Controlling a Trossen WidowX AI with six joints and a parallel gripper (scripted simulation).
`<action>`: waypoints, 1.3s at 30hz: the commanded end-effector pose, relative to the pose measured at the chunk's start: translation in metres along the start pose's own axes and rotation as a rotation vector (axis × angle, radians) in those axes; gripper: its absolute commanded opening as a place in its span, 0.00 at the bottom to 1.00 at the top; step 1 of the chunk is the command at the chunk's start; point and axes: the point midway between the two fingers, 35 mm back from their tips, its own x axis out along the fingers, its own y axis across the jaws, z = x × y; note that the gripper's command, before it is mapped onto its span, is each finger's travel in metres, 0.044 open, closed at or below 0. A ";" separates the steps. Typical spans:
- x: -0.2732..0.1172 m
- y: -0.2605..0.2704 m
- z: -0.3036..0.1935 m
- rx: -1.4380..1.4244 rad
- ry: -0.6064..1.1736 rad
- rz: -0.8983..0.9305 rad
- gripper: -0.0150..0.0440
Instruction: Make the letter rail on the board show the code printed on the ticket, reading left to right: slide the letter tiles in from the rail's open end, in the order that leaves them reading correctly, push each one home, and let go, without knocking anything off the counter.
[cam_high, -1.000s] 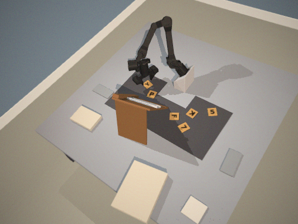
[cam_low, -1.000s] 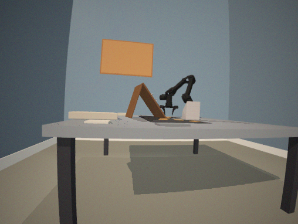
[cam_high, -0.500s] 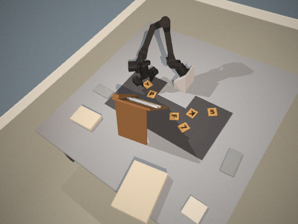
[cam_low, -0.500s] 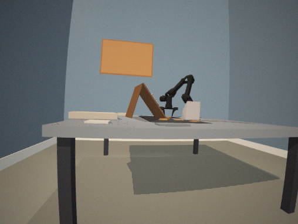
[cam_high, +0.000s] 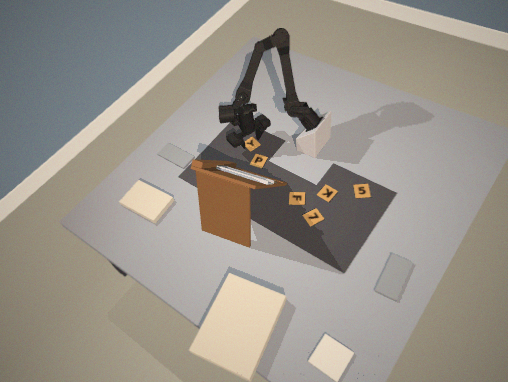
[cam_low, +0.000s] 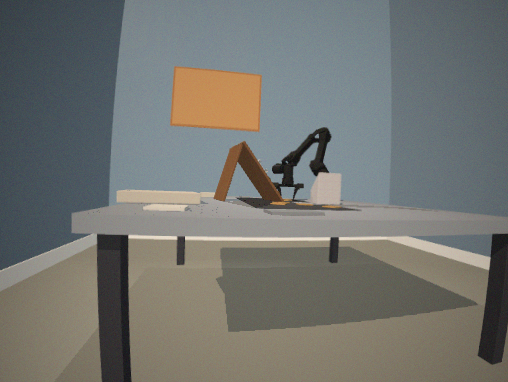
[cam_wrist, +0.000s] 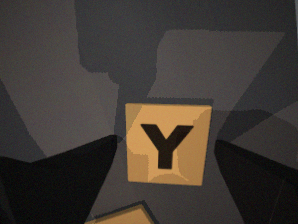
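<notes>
The board (cam_high: 225, 207) (cam_low: 227, 172) stands on the worktop (cam_high: 165, 245) (cam_low: 280, 222) just beside the hand (cam_high: 248, 141) (cam_low: 290, 192) (cam_wrist: 167, 144), which is spread, nothing gripped. Tile Y (cam_high: 252, 144) (cam_wrist: 168, 145) lies between its fingers, untouched. P (cam_high: 258, 160) (cam_wrist: 125, 216) lies near the hand; F (cam_high: 296, 198), 7 (cam_high: 313, 217), K (cam_high: 327, 193) and 5 (cam_high: 361, 190) lie well apart from it.

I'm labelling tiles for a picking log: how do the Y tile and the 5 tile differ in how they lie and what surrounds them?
The Y tile lies between the open gripper's fingers; the 5 tile lies away from them. The Y tile has the P tile close by, the 5 tile the K tile. Both are orange with dark characters.
</notes>
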 end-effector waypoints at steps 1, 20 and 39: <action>0.001 -0.001 -0.002 -0.006 0.005 -0.002 0.83; 0.001 -0.001 -0.002 -0.006 0.005 -0.002 0.83; 0.002 -0.001 -0.002 -0.006 0.005 -0.002 0.75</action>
